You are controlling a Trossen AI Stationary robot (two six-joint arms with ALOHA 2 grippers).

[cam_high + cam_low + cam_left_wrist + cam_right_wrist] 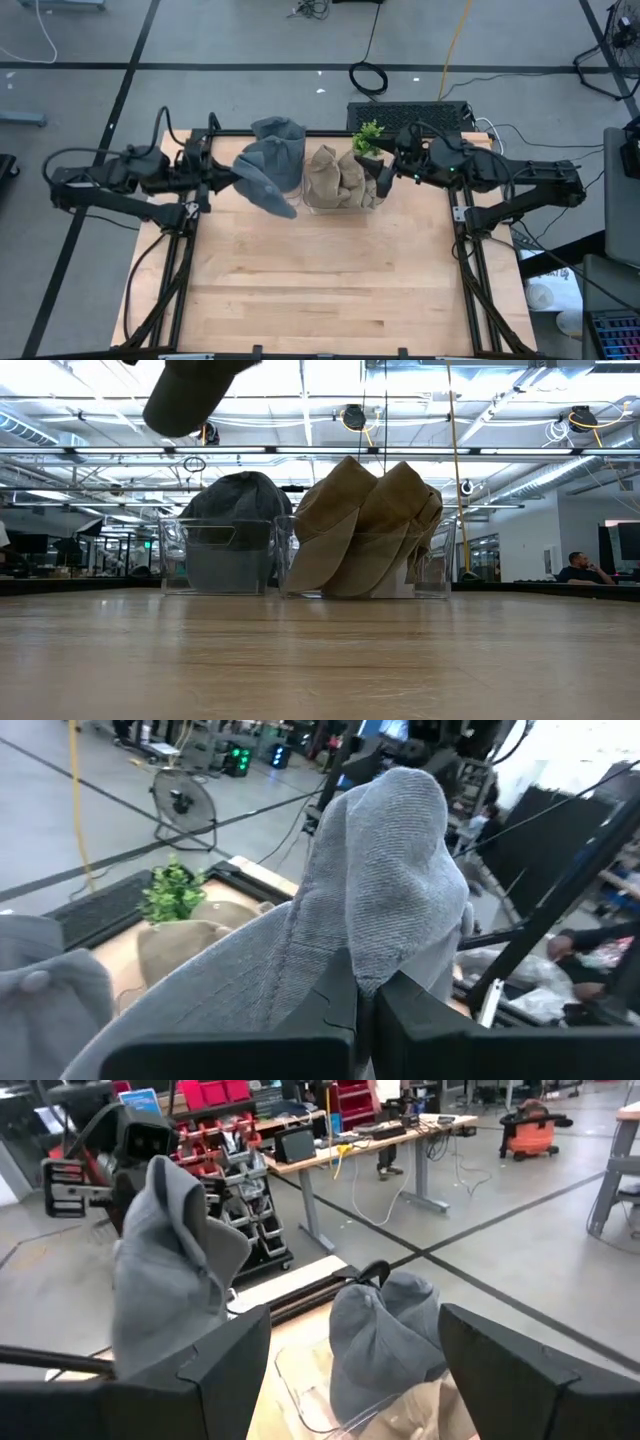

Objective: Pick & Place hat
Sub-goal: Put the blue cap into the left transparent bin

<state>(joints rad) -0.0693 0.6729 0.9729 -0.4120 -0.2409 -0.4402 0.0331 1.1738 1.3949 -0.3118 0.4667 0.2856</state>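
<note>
Aloft: grey cap held above the desk

Nearest the camera, the wooden desk (pixel 320 290) lies bare across its front half. Farther back, the left claw (pixel 232 178) is closed tight on a grey cap (pixel 265 178), which hangs in the air over the desk's rear left part, just in front of the bins; from the left wrist, the dark fingers (pixel 345 1005) meet with the grey fabric pinched between them and the cap's crown rising above. From desk height, only the cap's dark underside shows at the top of the picture, well clear of the wood.

Behind it, two clear plastic bins stand side by side at the desk's rear edge. The left bin (pixel 215 555) holds another grey cap (pixel 280 130), and the right bin (pixel 365 560) is packed with tan caps (pixel 340 178).

Beside the tan caps, the right claw (pixel 382 178) hovers at the right bin's far side, its fingers spread wide and holding nothing. A small green plant (pixel 367 135) sits just behind that bin.
</note>
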